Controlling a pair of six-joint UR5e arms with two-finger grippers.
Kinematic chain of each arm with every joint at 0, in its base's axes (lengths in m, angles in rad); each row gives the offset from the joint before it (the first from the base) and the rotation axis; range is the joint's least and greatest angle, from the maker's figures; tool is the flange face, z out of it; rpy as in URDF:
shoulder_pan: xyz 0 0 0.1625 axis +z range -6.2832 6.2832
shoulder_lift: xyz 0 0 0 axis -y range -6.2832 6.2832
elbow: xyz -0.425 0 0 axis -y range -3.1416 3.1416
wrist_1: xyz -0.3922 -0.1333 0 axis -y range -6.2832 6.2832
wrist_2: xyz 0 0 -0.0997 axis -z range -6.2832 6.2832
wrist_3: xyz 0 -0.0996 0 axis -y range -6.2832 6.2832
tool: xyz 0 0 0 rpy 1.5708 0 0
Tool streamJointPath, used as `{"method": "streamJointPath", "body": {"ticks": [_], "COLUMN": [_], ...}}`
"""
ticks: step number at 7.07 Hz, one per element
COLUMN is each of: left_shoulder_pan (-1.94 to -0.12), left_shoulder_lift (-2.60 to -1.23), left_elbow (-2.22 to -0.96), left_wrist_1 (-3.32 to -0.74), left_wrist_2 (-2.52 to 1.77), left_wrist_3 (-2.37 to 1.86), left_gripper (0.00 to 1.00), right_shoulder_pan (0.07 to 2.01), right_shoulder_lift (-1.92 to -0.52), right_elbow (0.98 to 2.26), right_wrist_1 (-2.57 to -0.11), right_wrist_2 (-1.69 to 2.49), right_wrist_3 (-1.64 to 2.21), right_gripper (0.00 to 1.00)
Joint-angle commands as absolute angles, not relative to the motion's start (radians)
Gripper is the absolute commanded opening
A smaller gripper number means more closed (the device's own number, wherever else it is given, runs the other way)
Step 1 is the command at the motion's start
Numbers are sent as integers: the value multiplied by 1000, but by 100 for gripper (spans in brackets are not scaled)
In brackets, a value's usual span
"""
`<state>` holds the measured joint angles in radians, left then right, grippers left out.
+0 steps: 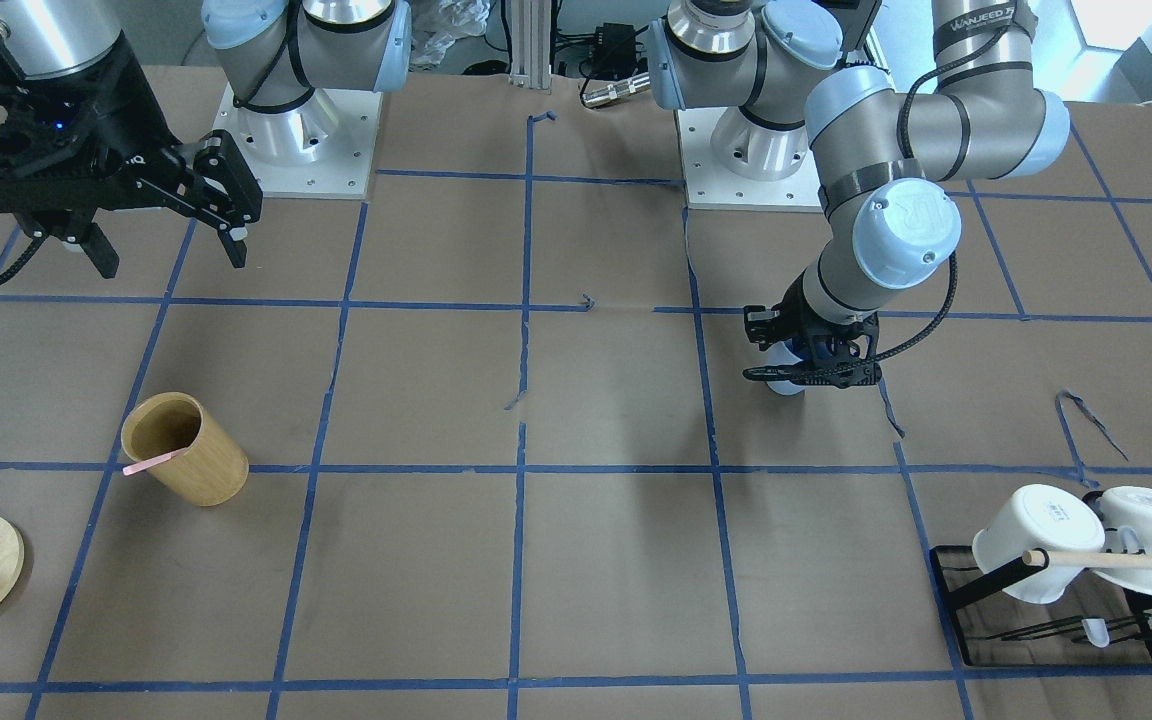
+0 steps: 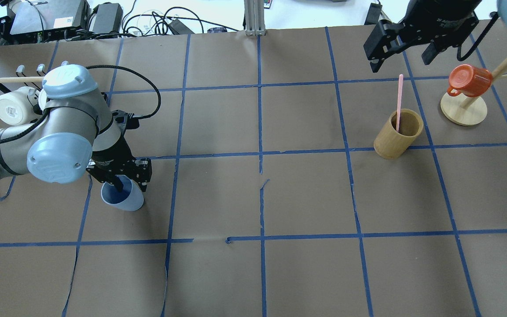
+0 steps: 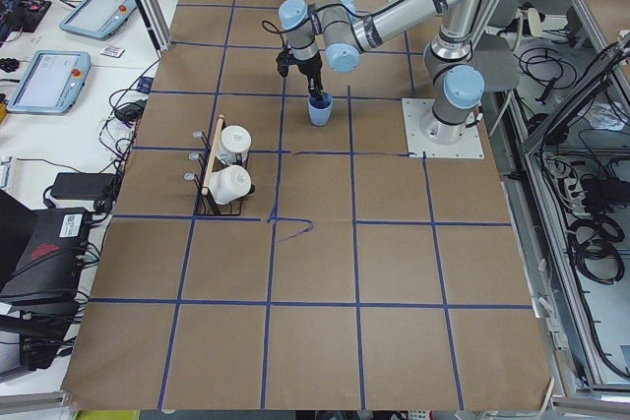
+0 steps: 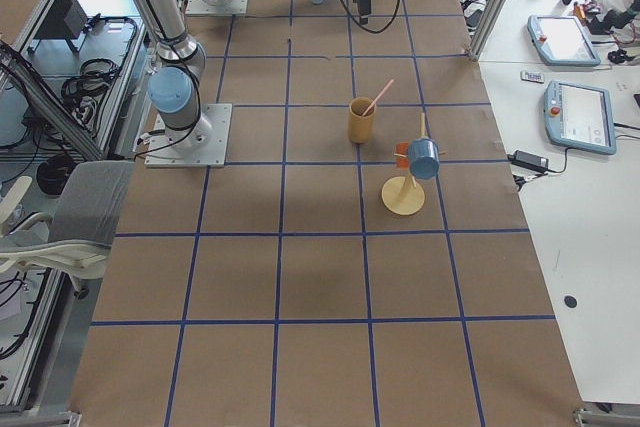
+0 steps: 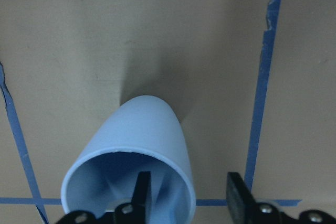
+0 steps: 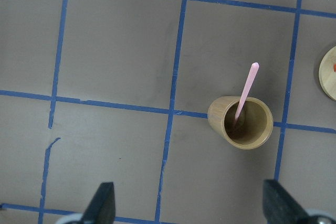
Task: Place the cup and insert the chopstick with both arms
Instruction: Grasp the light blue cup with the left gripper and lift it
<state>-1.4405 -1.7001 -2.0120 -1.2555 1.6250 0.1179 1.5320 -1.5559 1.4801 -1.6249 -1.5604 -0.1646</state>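
Now left pincer [image 5: 187, 196] straddles the wall of the blue cup [image 5: 142, 129], unclamped — right pincer [image 6: 192, 204] gapes wide, empty.

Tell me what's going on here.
The left gripper straddles the wall of the blue cup, which stands on the table. Its jaws are open, one finger inside and one outside. The right gripper hangs open above the holder, where the chopstick already leans.
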Motion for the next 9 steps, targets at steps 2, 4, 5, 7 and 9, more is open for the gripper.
{"method": "streamJointPath", "body": {"ticks": [2,4,5,7,9], "left_shoulder_pan": [-1448,-1541,-1604,-1725,-1813], "left_shoulder_lift": [-1713,-1747,-1799,-1929,-2053], "left_elbow": [-1990,-1889,-1808,-1654,-1480], "left_wrist_1": [-1141,-1121,-1123,-1123,-1124], "left_wrist_2": [1612,1518,1514,1517,1513], "left_wrist_3": [51,-133,-229,-311,-388], "left_gripper": [0,0,0,0,0], "right_shoulder_pan": [1467,1466,1466,1470,1471], "right_shoulder_lift": [-1434,-1265,-1206,-1113,-1074], "right_elbow": [1425,1230,1198,1197,1193], "right_wrist_1": [-1635,-1507,-1452,-1454,-1460], "right_wrist_2": [-1514,-1531,-1573,-1711,-1744], "right_wrist_3": [-176,-172,-172,-178,-181], "right_gripper": [100,100,100,100,100]}}
